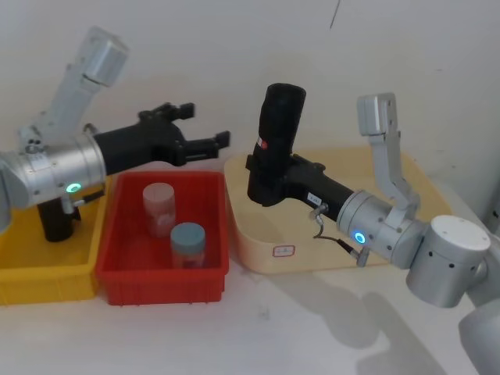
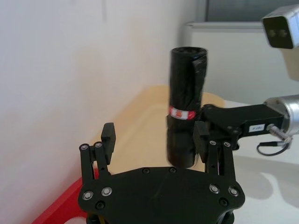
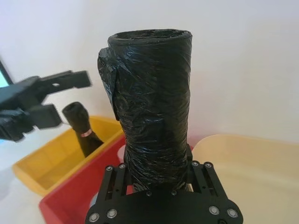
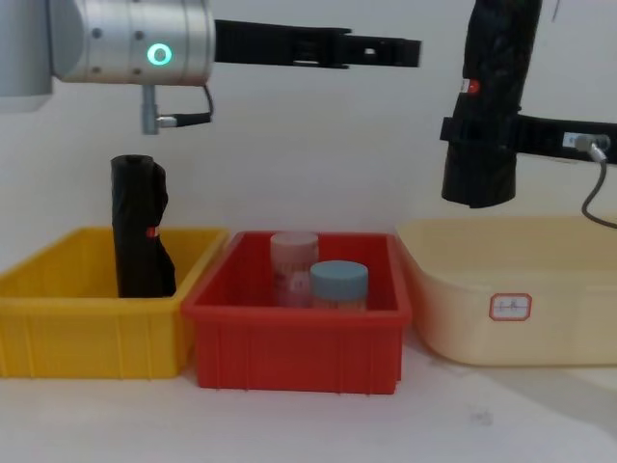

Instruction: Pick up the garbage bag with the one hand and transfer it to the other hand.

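Observation:
The garbage bag (image 1: 275,144), a tall straight black roll with a small red mark, hangs upright in the air over the beige tub (image 1: 251,238). My right gripper (image 1: 262,175), on the wrist with the blue ring light, is shut on its lower half; its fingers (image 3: 114,173) press both sides of the roll (image 3: 152,107). My left gripper (image 1: 205,125), on the wrist with the green light, is open above the red bin, a short way left of the bag and apart from it. In the left wrist view the bag (image 2: 186,121) stands just beyond the open left gripper (image 2: 154,135).
A red bin (image 1: 117,234) holds a pink-lidded jar (image 1: 158,207) and a blue-lidded jar (image 1: 188,244). To its left, a yellow bin (image 1: 31,277) holds a bent black roll (image 4: 140,231). A white wall runs close behind the bins.

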